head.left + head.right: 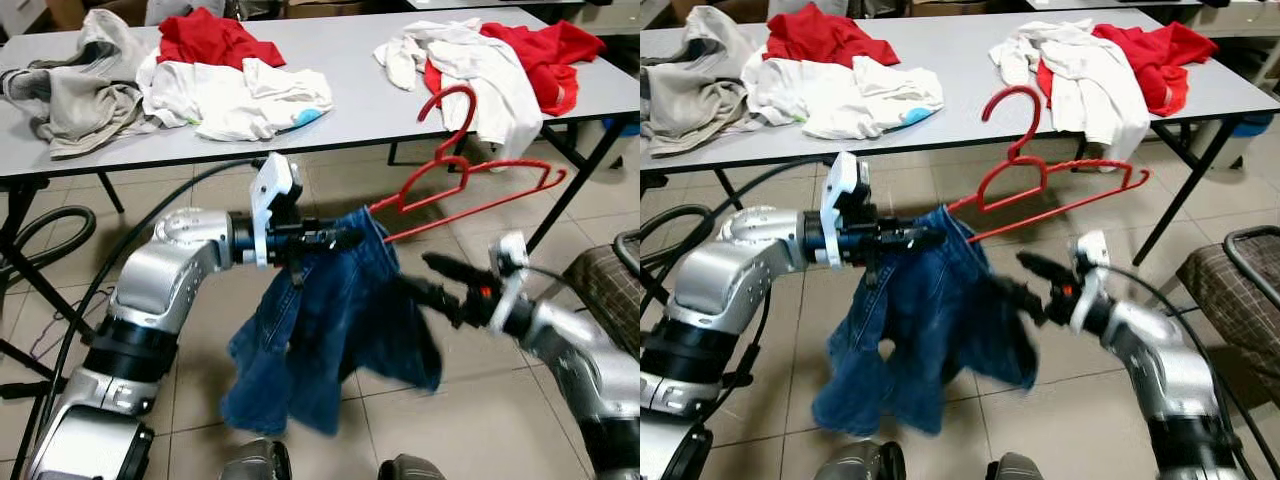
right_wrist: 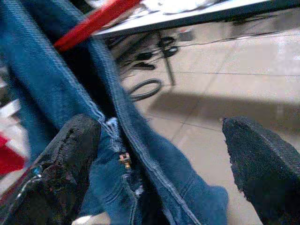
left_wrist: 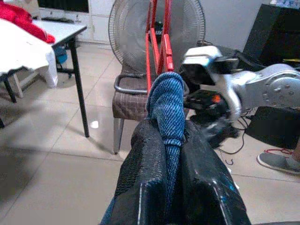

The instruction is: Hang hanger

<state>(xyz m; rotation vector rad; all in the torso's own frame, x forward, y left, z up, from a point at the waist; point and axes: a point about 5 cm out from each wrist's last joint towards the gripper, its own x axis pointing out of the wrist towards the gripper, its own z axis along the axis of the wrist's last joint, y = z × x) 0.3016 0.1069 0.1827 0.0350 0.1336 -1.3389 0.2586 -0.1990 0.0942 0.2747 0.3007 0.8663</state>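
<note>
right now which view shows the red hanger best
The left eye view: the whole red hanger shows, hook up, one end inside the blue jeans. The right eye view shows the same. The left wrist view shows it end-on beyond the left gripper. The right wrist view catches just a red strip.
</note>
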